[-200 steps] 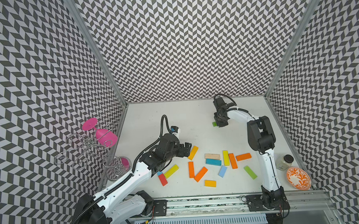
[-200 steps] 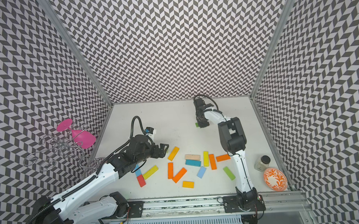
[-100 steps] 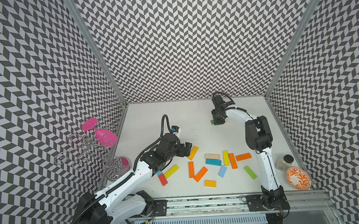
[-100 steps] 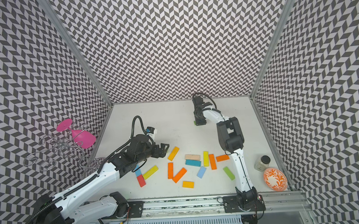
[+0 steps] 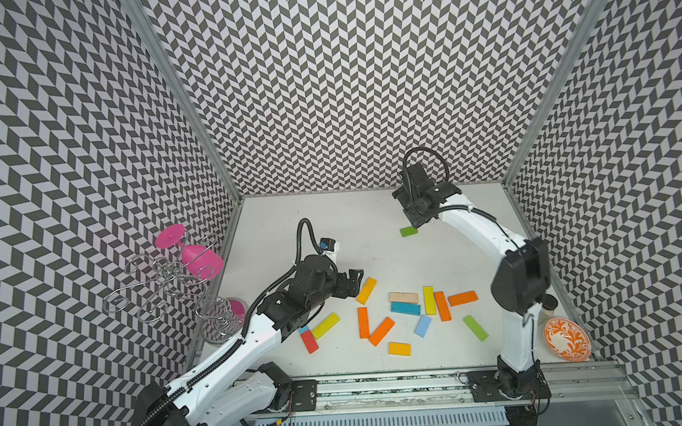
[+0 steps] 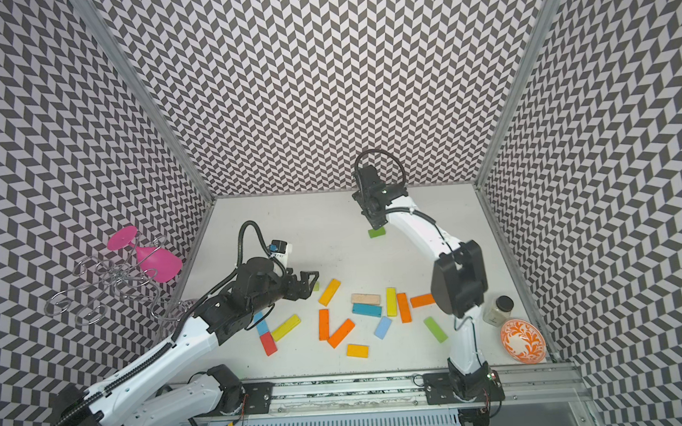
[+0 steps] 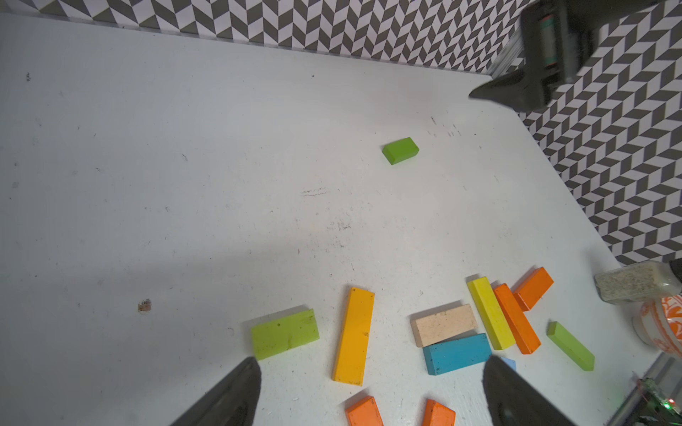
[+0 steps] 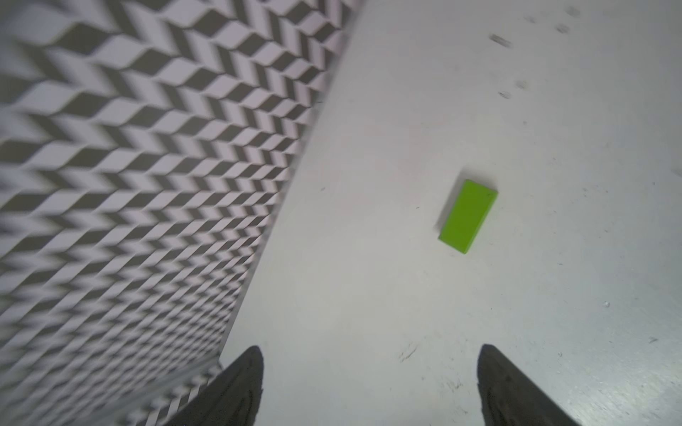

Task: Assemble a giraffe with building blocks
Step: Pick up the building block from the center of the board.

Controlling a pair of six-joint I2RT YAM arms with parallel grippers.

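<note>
Building blocks (image 5: pixel 381 331) lay flat on the white table (image 5: pixel 332 230), and most of them sat in a loose bunch near the front. We saw orange, yellow, blue, red, green and tan ones there, none stacked on another. One small green block (image 5: pixel 408 231) lay by itself, well apart from the bunch and closer to the back wall. The right gripper (image 5: pixel 419 221) hung near this small green block. In the right wrist view its two fingers (image 8: pixel 240 383) stood wide apart with nothing between them, and the block was not touching them. The left gripper (image 5: pixel 357 279) was high above the edge of the bunch, near a long yellow-orange block (image 5: pixel 366 290). In the left wrist view its fingers (image 7: pixel 236 394) were also wide apart and held nothing, and a lime green block (image 7: pixel 285 333) lay just beside one fingertip. An orange and white bowl (image 5: pixel 566 338) and a small jar (image 6: pixel 498 309) stood at the right side.
</note>
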